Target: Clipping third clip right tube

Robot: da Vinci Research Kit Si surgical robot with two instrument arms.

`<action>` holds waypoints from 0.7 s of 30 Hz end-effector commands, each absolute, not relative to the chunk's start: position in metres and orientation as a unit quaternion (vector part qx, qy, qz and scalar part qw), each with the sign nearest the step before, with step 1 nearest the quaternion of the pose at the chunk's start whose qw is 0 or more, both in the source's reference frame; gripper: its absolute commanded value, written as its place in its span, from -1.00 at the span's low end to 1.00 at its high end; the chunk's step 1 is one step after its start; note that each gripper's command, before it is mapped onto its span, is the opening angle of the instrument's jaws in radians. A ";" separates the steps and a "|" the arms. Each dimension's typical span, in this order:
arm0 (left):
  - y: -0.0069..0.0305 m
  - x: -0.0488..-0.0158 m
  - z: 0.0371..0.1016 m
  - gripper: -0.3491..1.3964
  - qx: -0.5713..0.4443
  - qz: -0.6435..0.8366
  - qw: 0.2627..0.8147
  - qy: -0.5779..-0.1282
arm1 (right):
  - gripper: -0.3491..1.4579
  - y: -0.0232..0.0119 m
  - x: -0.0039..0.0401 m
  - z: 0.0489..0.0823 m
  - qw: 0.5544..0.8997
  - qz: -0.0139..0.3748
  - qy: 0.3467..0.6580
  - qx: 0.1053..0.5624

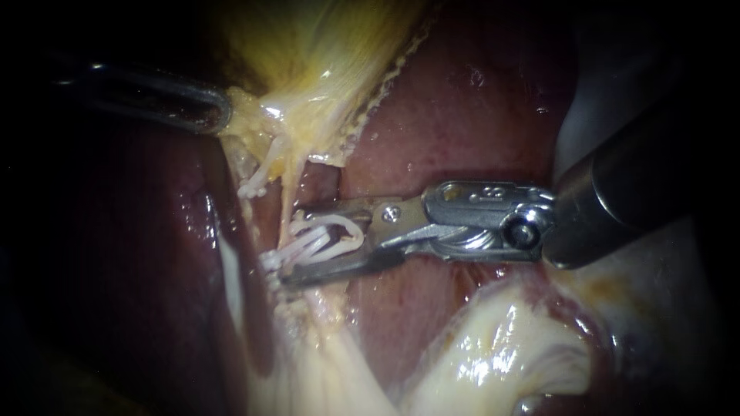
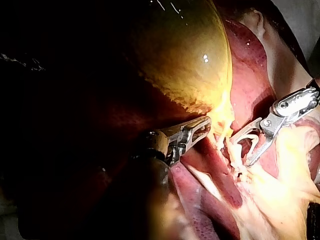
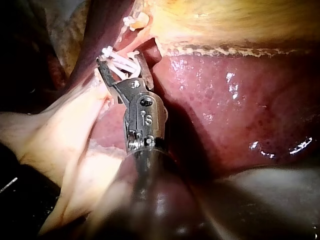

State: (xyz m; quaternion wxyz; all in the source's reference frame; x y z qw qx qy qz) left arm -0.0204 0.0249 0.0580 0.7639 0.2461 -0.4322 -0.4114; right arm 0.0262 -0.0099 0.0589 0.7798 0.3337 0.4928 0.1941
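Note:
A pale thin tube point(image 1: 287, 192) runs down from the yellow gallbladder point(image 1: 324, 46). My right instrument point(image 1: 291, 245) reaches in from the right. Its metal jaws stand apart astride the tube, holding a white clip point(image 1: 351, 229) between them. Other white clips point(image 1: 308, 246) sit on the tube inside that gap, and one more clip point(image 1: 254, 185) lies higher up. The right wrist view shows the same jaws point(image 3: 121, 59) around the white clips point(image 3: 120, 65). My left instrument point(image 1: 222, 115) comes from the upper left, shut on the gallbladder's edge, as also seen in the left wrist view point(image 2: 205, 126).
Dark red liver point(image 1: 447, 131) lies behind and to the right of the tube. Pale fatty tissue point(image 1: 501, 354) bulges under the right instrument's shaft. In the left wrist view the gallbladder point(image 2: 185, 60) rises above the left instrument's jaws, with the right instrument point(image 2: 241, 151) beside it.

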 end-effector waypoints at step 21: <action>0.0248 -0.0199 0.0579 -1.00 0.248 -0.413 0.763 -0.432 | -0.08 -0.0067 0.0206 0.0549 0.773 0.199 0.494 0.345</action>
